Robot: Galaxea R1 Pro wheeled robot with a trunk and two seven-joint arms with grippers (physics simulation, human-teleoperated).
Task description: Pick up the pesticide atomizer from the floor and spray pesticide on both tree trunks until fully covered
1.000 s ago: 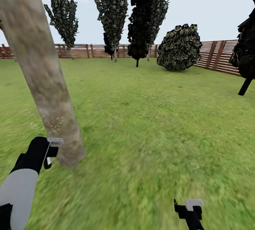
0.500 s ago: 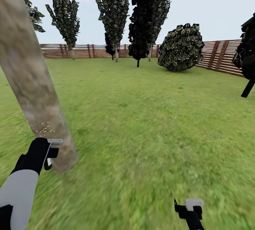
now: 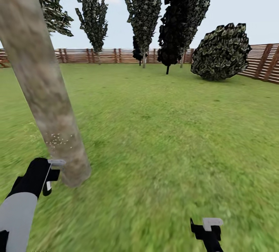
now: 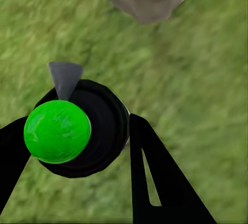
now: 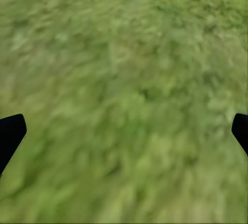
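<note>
- Since the whole head view has slid sideways against a second ago, with conifers (image 3: 145, 15) and fence (image 3: 116, 55) shifted right, the camera has turned; the tree trunk (image 3: 42, 85) kept its place beside the left gripper (image 3: 50, 174).
- Pale speckles dot the trunk's lower bark, probably spray; coverage looks partial, so spraying likely continues.
- Left arm reaches low and forward, its gripper clenched around the pesticide atomizer (image 4: 77, 128), green cap up, nozzle aimed at the trunk base just beside it.
- Right gripper (image 3: 207, 230) hangs low over the grass (image 3: 174, 135), fingers (image 5: 10, 133) spread wide, holding nothing.
</note>
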